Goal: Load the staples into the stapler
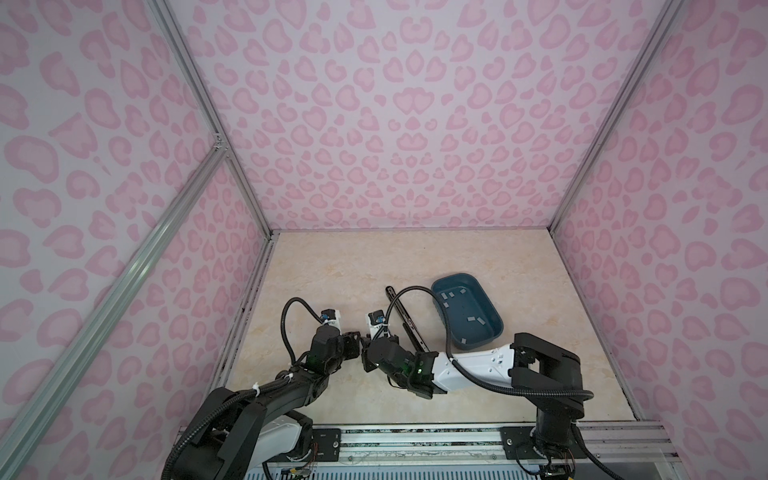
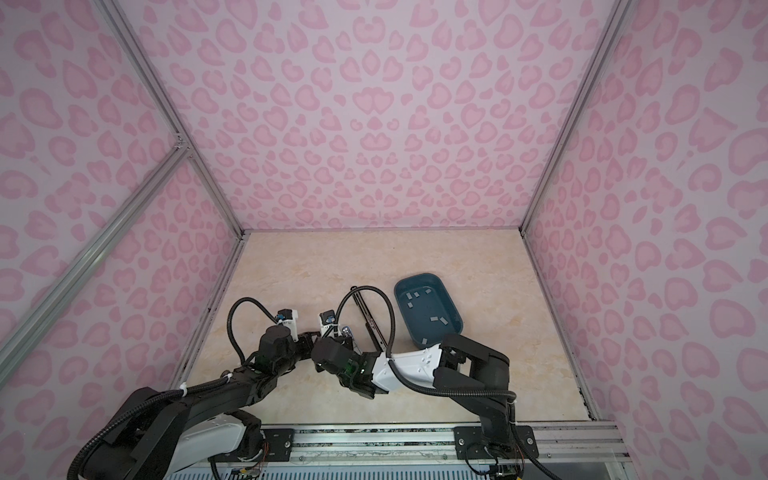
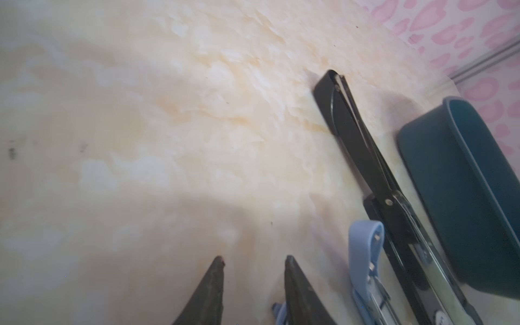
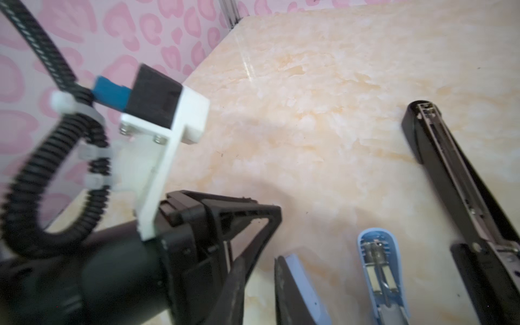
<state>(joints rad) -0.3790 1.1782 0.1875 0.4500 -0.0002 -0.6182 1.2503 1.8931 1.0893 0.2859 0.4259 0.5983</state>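
Grey staples (image 1: pixel 473 319) lie scattered in a teal tray (image 1: pixel 465 309). A small light-blue stapler (image 4: pixel 380 270) lies hinged open on the table, its metal channel facing up. Its other flat half (image 4: pixel 301 284) rests against the outer side of one finger of my right gripper (image 4: pixel 259 263). The right jaws stand a narrow gap apart, with bare table between them. My left gripper (image 3: pixel 254 257) is open beside the stapler (image 3: pixel 364 247). A scrap of light blue shows low by one of its fingers. In both top views the two grippers meet left of the tray.
A long black stapler (image 1: pixel 405 318) lies opened flat between the light-blue stapler and the tray, also seen from the wrists as the black stapler (image 3: pixel 354 135). Pink patterned walls close in three sides. The left gripper (image 4: pixel 225 213) sits close beside the right one.
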